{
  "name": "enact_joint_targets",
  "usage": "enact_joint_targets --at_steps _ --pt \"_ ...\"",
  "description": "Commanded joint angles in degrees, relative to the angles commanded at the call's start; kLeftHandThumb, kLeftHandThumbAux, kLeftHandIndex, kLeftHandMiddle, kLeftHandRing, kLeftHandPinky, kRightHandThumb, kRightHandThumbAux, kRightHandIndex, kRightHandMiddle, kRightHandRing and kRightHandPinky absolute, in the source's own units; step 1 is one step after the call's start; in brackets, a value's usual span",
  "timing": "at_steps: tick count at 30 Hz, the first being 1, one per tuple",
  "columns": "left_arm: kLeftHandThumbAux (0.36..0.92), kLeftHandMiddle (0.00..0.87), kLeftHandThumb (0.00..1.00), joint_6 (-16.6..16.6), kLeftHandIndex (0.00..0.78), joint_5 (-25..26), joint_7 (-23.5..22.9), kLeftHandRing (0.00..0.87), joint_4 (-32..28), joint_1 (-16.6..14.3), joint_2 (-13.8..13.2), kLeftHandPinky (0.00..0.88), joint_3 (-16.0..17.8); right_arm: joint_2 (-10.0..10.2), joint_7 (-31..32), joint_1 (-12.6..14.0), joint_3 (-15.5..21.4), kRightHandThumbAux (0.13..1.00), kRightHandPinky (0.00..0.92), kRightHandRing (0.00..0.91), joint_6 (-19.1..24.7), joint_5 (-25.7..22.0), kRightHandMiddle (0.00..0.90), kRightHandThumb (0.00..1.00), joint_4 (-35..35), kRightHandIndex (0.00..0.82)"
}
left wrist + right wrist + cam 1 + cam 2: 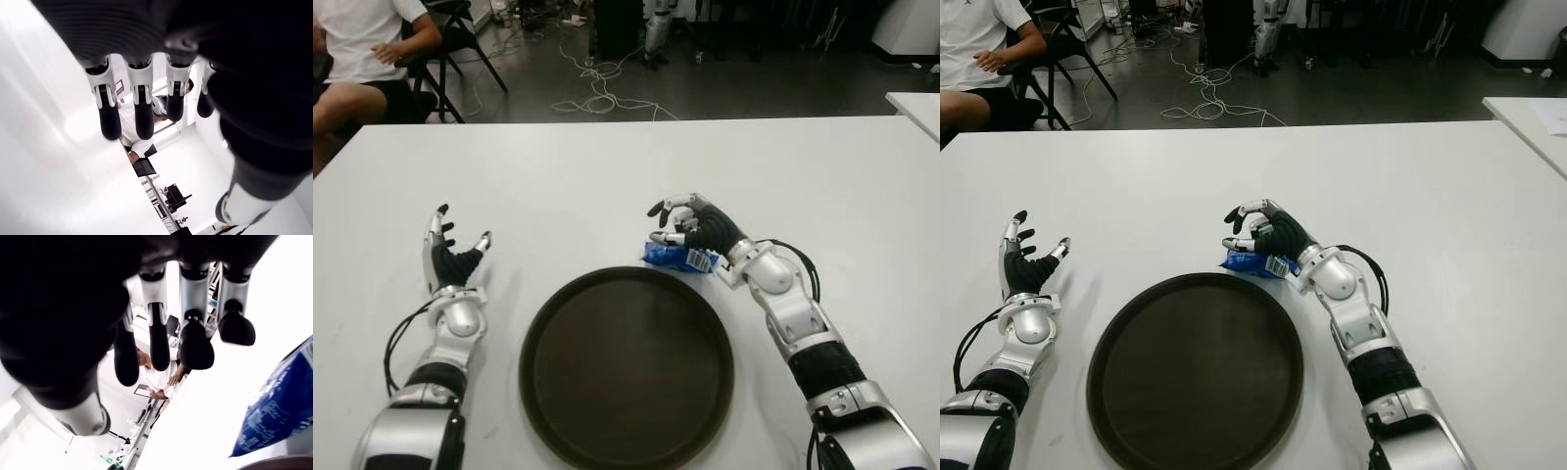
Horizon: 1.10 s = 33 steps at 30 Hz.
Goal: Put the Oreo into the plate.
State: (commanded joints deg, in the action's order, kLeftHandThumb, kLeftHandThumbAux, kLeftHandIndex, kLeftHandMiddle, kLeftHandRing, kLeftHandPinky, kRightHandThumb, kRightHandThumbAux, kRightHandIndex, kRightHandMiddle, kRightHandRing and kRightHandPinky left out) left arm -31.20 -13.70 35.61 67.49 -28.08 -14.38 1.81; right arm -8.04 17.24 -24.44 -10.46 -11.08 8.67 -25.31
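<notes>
The Oreo, a blue packet, lies on the white table just past the far right rim of the round dark brown plate. My right hand hovers over the packet's far side with its fingers loosely curved and nothing between them. In the right wrist view the blue packet shows beside and below the palm, apart from the fingertips. My left hand shows left of the plate, open, with its fingers pointing up. The plate holds nothing.
A person in a white shirt sits on a chair beyond the table's far left corner. Cables lie on the floor behind the table. Another white table's corner shows at the far right.
</notes>
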Motion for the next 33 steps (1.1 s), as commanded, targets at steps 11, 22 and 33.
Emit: enact_joint_targets --at_steps 11,22,33 --pt "0.76 0.091 0.307 -0.1 0.112 1.0 -1.6 0.114 0.0 0.1 0.2 0.181 0.7 0.2 -10.0 -0.1 -0.5 0.802 0.666 0.688 -2.6 6.1 0.677 0.219 -1.4 0.588" --pt "0.77 0.119 0.273 -0.5 0.114 0.4 -1.2 0.145 -0.2 0.2 -0.2 0.201 0.1 -1.8 -18.9 -1.4 -4.4 0.693 0.072 0.075 0.3 18.2 0.076 0.005 -2.3 0.055" --pt "0.772 0.117 0.277 0.3 0.118 0.3 -0.9 0.14 -0.1 0.1 -0.1 0.193 0.0 -2.9 -16.8 -2.5 -6.5 0.642 0.02 0.001 5.3 21.2 0.001 0.0 -2.2 0.0"
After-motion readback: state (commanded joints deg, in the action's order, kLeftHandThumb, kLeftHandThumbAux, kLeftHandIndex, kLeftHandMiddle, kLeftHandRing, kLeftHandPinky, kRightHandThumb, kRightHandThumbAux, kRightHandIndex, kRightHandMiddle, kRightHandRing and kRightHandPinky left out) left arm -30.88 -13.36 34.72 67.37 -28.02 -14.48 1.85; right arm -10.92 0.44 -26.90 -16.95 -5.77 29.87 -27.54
